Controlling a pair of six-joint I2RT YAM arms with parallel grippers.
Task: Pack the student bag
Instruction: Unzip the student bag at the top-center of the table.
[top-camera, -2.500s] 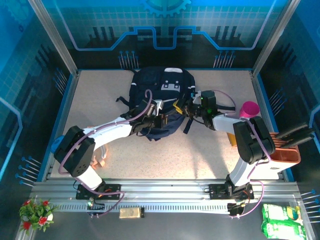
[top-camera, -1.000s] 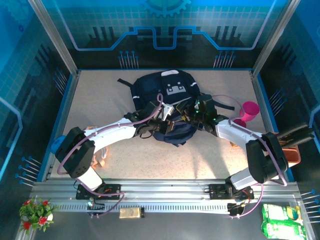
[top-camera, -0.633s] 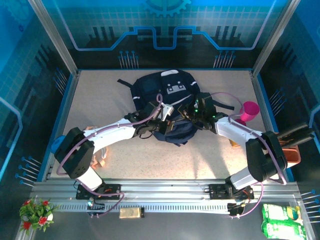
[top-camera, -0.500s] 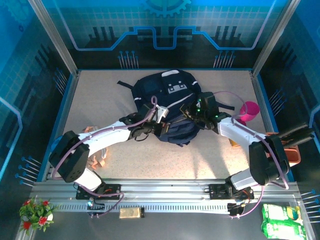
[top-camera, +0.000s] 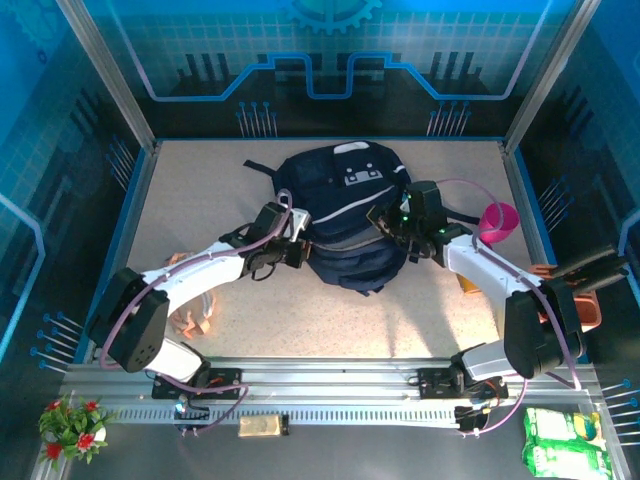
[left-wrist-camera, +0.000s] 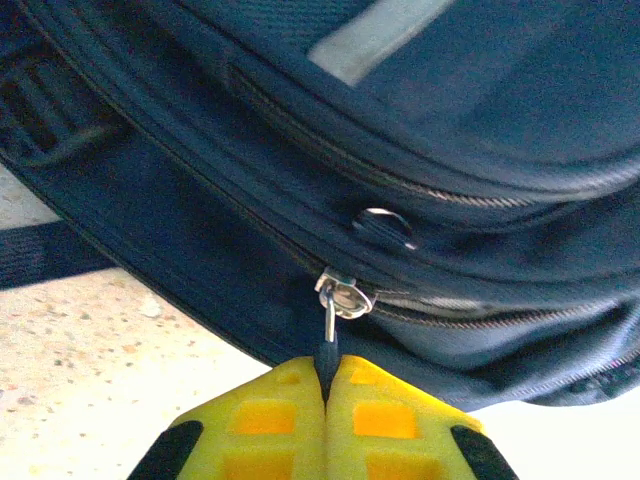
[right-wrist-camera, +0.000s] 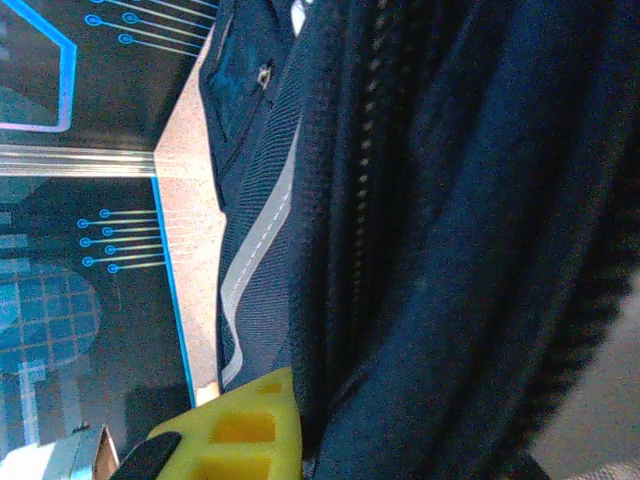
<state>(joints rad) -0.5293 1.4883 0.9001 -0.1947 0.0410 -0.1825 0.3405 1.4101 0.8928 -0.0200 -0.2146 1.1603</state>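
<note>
Navy backpack (top-camera: 345, 215) lies flat on the speckled table (top-camera: 200, 190), wedged between the two grippers, top end pointing away from both. Left gripper (top-camera: 297, 250) sits at the bag's near-left edge. Seen from its wrist, the yellow fingertips (left-wrist-camera: 327, 375) are pressed tight together on the dark tab of the zipper pull (left-wrist-camera: 340, 297), whose metal slider sits just ahead of the tips on the bag's side seam. A black strap (left-wrist-camera: 45, 255) trails on the table off to the left of those fingers, and a grey stripe (left-wrist-camera: 370, 35) shows higher up on the fabric. Right gripper (top-camera: 392, 222) is up against the bag's right flank. From its wrist, one yellow finger (right-wrist-camera: 245, 425) touches dark mesh fabric, the other is hidden, so I cannot tell whether it is clamped or slack. A pink cup (top-camera: 497, 220) stands out beyond the right gripper, apart from the bag.
</note>
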